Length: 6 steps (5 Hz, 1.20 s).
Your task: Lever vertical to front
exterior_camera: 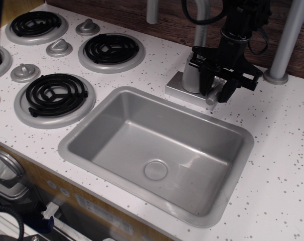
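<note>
The lever (212, 97) is a small silver handle on the right side of the faucet's cylindrical body (191, 76), behind the sink. It tilts down toward the front, with its rounded tip showing below the fingers. My black gripper (218, 86) comes down from above and its fingers (227, 89) close around the lever on both sides. Much of the lever and its stub are hidden by the gripper.
The faucet stands on an oblong silver base (181, 90). The grey sink (117, 125) lies in front. The spout pipe (201, 22) rises behind the body. A grey post (285, 40) stands at the right. Burners (55, 94) and stove knobs (25, 72) are at the left.
</note>
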Each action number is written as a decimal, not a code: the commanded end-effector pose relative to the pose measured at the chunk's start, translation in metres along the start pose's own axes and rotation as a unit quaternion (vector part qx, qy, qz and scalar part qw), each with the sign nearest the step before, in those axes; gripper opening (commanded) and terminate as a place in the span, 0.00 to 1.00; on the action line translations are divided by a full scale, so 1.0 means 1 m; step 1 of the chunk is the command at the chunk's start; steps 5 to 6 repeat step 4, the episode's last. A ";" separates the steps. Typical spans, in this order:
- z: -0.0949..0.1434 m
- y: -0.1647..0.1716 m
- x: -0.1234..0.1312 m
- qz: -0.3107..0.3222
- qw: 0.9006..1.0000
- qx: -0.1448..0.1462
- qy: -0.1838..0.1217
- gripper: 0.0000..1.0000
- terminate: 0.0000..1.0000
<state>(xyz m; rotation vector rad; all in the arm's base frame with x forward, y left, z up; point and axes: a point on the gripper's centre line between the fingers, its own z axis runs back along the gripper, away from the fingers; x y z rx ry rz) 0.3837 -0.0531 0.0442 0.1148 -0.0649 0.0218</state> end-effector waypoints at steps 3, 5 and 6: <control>0.068 0.001 -0.020 0.033 0.998 0.052 0.003 1.00 0.00; 0.078 0.003 -0.027 0.036 0.997 0.068 0.003 1.00 1.00; 0.078 0.003 -0.027 0.036 0.997 0.068 0.003 1.00 1.00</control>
